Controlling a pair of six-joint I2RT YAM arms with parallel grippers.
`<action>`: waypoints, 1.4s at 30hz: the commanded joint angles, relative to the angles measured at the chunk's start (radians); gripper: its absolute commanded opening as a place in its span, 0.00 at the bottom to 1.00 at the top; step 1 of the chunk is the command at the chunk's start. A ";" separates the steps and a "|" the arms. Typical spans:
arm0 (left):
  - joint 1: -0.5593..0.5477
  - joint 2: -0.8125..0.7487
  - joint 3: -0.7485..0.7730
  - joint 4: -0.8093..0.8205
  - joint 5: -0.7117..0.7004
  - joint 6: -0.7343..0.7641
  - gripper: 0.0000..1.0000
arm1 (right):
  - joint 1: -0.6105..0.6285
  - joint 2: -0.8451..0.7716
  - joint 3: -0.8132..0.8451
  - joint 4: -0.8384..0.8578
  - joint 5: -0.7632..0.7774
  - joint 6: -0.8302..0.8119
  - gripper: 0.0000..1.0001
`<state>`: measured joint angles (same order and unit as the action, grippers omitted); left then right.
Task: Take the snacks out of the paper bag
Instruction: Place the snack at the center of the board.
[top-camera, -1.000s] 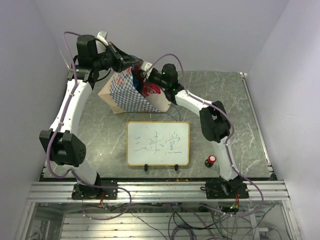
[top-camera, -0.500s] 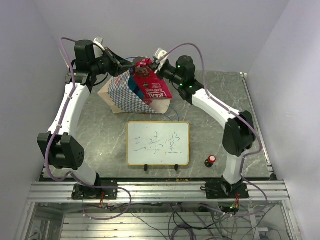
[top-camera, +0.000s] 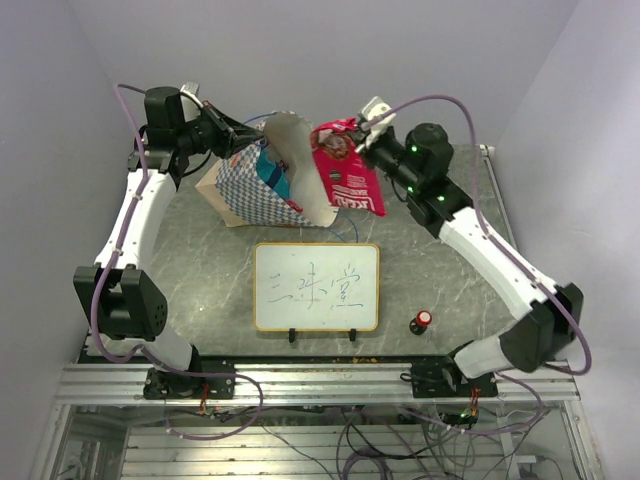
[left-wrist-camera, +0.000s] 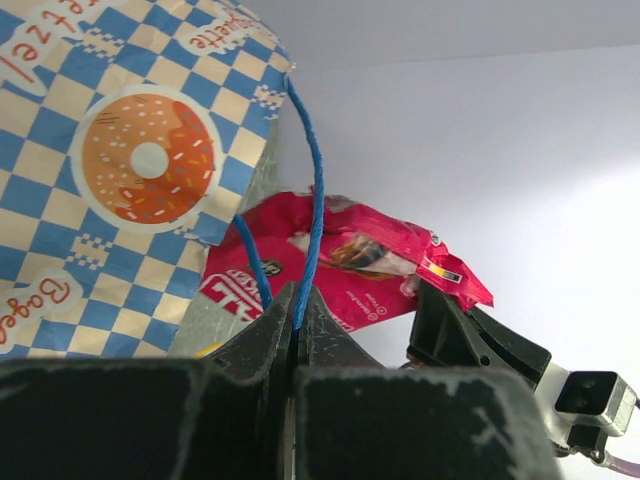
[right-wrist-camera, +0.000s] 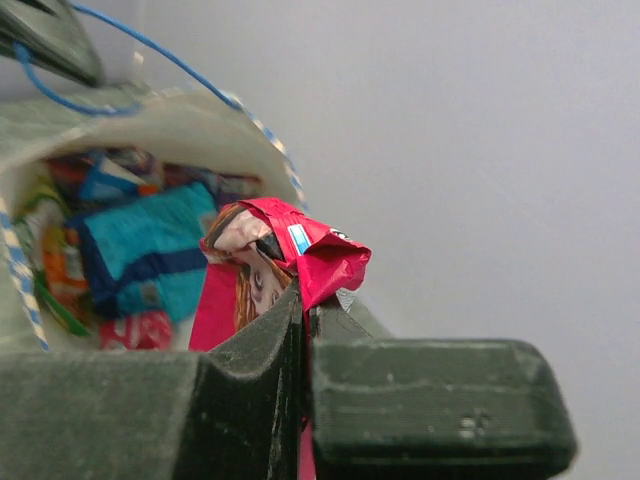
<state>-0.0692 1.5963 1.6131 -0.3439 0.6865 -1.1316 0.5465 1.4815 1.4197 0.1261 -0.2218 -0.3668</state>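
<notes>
Left jaws pinch the blue cord handle (left-wrist-camera: 316, 200) to prop the paper bag (top-camera: 240, 187) open, while right jaws grip the red snack packet (top-camera: 348, 175) clear of it.

Tan paper bag (top-camera: 250, 190) with blue-white checks and orange donut prints, blue cord handle (left-wrist-camera: 316, 200), red face-printed snack packet (top-camera: 348, 178)

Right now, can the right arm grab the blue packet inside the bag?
Probably not yet: its jaws are shut on the red packet, beside the paper bag. The bag's mouth is open, so afterwards the way looks free.
</notes>
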 joint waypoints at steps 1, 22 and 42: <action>0.012 -0.028 -0.029 0.028 0.034 0.020 0.07 | -0.045 -0.141 -0.079 -0.050 0.220 -0.038 0.00; 0.012 0.018 0.029 -0.016 0.047 0.042 0.07 | -0.381 0.077 -0.120 -0.151 0.106 0.674 0.00; 0.012 0.027 0.055 -0.071 0.043 0.089 0.07 | -0.797 0.338 -0.259 0.129 0.195 0.656 0.46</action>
<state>-0.0624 1.6253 1.6356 -0.3882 0.7109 -1.0763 -0.2188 1.8942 1.1927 0.3225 -0.0860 0.4965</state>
